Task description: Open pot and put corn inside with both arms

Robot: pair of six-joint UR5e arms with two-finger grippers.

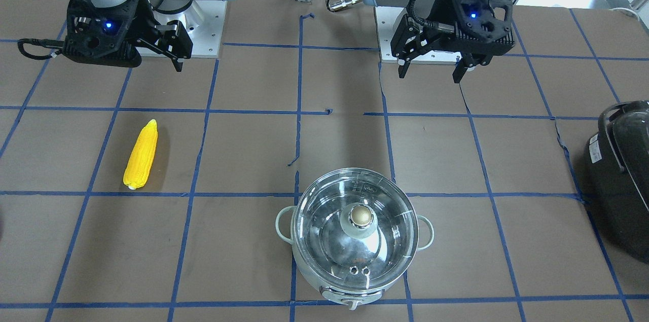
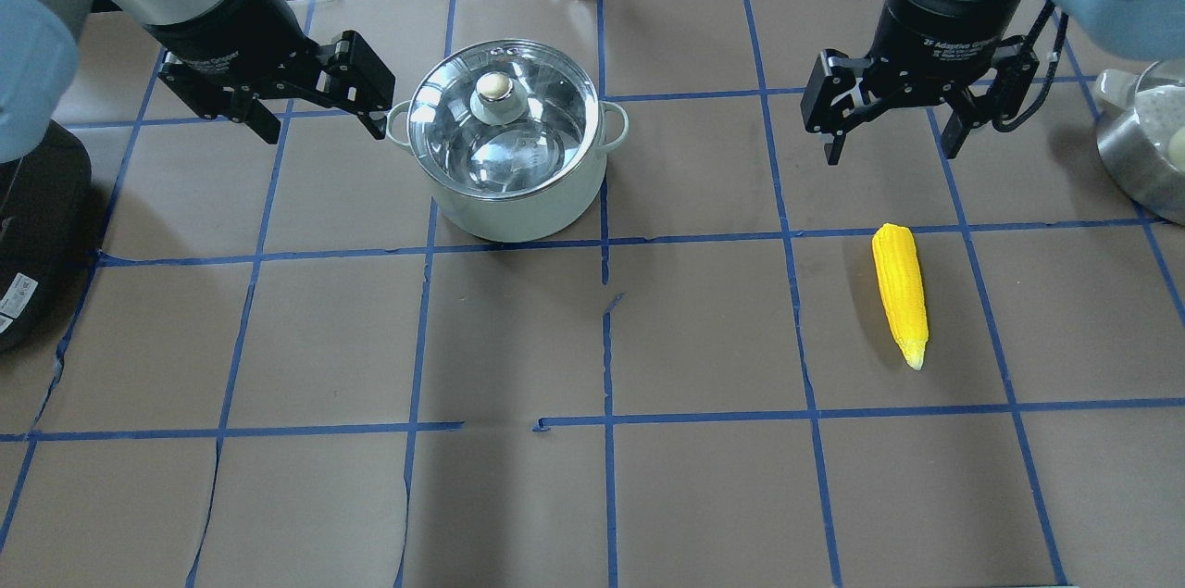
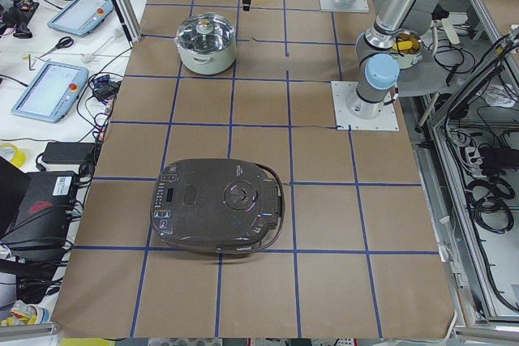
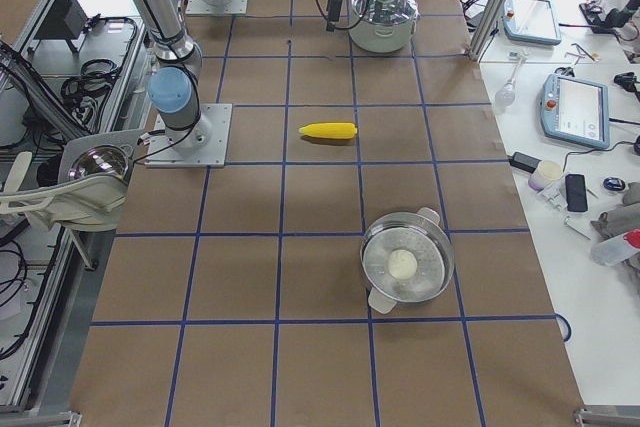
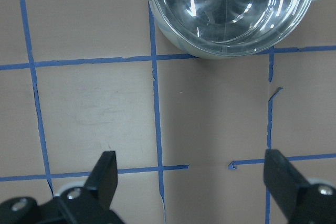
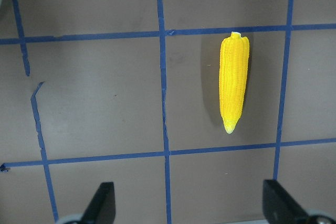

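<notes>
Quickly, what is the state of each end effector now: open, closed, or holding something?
Left end effector: open, holding nothing.
Right end effector: open, holding nothing.

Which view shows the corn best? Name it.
Right wrist-mounted: the corn is large, sharp, unobstructed. Overhead and front-facing show it whole but smaller; both side views, tiny; left wrist view, not at all.

Bright, even light from above fills every view, and shadows stay soft: the corn [image 1: 141,154] casts only a faint smudge beside it, the pot [image 1: 355,241] a pale darker band across the brown table [image 1: 253,149]. White streaks of glare cross the pot's glass lid (strongest in the left wrist view). The front-facing view's top right corner is blown out white. The left gripper [image 5: 190,161] looks slightly soft at the edge of its wrist view.
</notes>
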